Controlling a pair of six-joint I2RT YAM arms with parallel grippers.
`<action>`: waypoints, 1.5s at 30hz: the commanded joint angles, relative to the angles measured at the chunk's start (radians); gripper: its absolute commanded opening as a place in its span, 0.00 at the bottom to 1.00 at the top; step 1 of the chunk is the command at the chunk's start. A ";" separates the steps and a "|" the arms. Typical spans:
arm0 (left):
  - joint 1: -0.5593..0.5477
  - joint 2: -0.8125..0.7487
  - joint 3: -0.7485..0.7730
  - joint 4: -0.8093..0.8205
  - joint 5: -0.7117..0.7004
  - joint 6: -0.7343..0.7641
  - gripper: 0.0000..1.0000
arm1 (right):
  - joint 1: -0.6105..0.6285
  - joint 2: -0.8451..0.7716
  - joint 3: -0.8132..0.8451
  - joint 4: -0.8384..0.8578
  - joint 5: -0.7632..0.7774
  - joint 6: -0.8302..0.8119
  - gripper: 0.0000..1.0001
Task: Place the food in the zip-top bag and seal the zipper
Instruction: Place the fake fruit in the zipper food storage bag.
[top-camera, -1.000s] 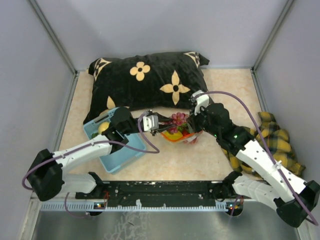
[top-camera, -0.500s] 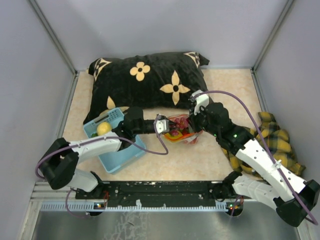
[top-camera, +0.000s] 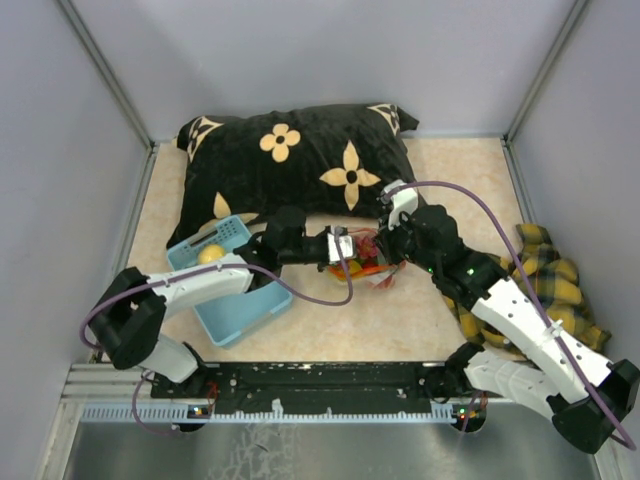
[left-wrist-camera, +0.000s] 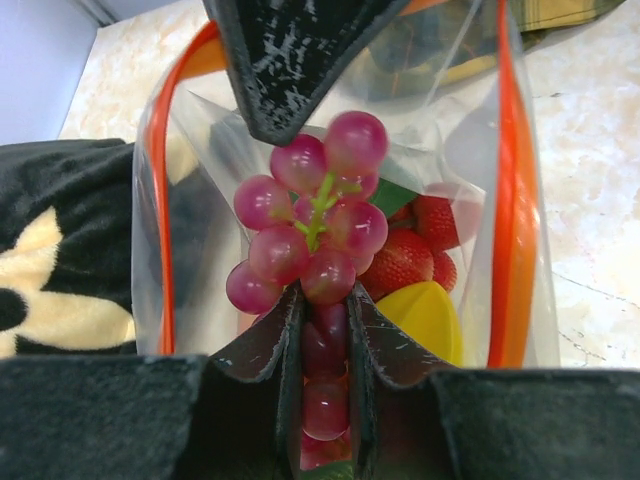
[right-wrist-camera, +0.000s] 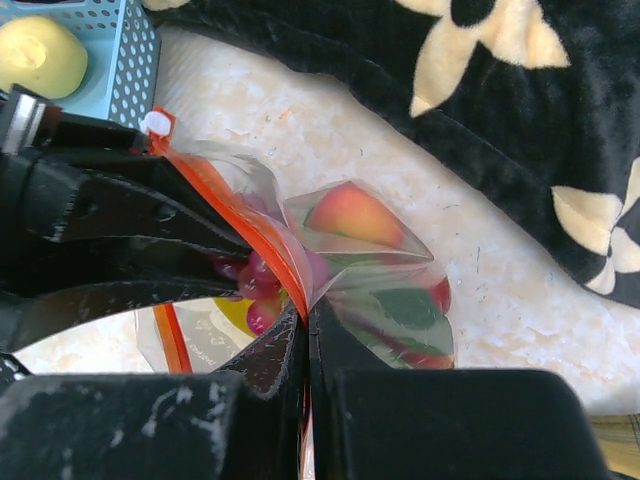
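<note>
Left wrist view: loading step, grape bunch (left-wrist-camera: 315, 225) at mouth of zip-top bag (left-wrist-camera: 450, 120).
Left gripper (left-wrist-camera: 327, 300) clamped on bunch's lower end, bag just beyond tips w/ strawberries (left-wrist-camera: 410, 260) inside; right gripper (right-wrist-camera: 308, 312) pinched shut on zipper (right-wrist-camera: 260, 235). Next, prob.: push deeper, release.

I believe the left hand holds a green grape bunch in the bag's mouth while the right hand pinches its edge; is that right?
No: the left wrist view shows the grape bunch in the left hand is purple, not green. The rest holds.
</note>
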 joint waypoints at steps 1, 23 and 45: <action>-0.027 0.041 0.106 -0.161 -0.070 0.074 0.14 | -0.003 -0.017 0.072 0.043 -0.011 -0.013 0.00; -0.088 0.060 0.193 -0.293 -0.233 0.020 0.49 | -0.003 -0.047 0.068 0.040 0.005 -0.015 0.00; -0.090 -0.245 0.108 -0.349 -0.428 -0.469 0.75 | -0.004 -0.067 0.039 0.066 0.029 -0.020 0.00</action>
